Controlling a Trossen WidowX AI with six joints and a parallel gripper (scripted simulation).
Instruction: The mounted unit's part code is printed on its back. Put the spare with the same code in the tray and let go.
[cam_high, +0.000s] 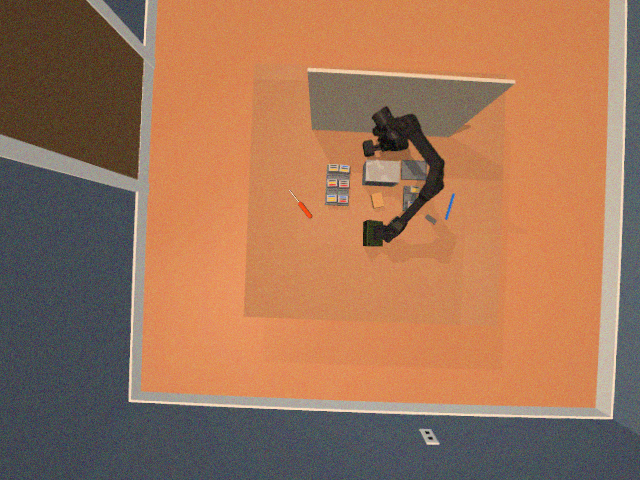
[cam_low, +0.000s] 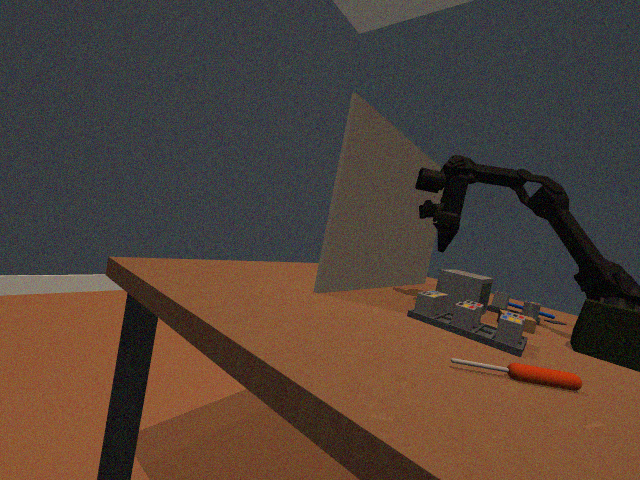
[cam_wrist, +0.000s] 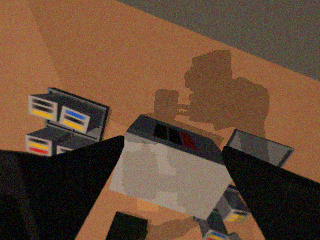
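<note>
The mounted unit (cam_high: 381, 172) (cam_low: 462, 289) (cam_wrist: 170, 172) is a pale grey box. In the wrist view its back shows two black bars and a red bar. My gripper (cam_high: 385, 149) (cam_wrist: 173, 145) is open and empty, high above the unit's back edge. The grey tray (cam_high: 413, 169) (cam_wrist: 256, 149) beside the unit looks empty. Spares with striped labels stand in a dark rack (cam_high: 338, 176) (cam_low: 439, 323) (cam_wrist: 103, 122) to the left. Two more spares (cam_wrist: 232, 206) (cam_wrist: 215, 231) show below the tray in the wrist view; my arm partly covers them in the overhead view.
A tall grey panel (cam_high: 382, 103) (cam_low: 377, 206) stands behind the unit. A red screwdriver (cam_high: 305, 209) (cam_low: 542, 376) lies left of the rack. An orange-yellow block (cam_high: 377, 200), a small grey piece (cam_high: 431, 219) and a blue rod (cam_high: 450, 206) lie nearer the arm's base.
</note>
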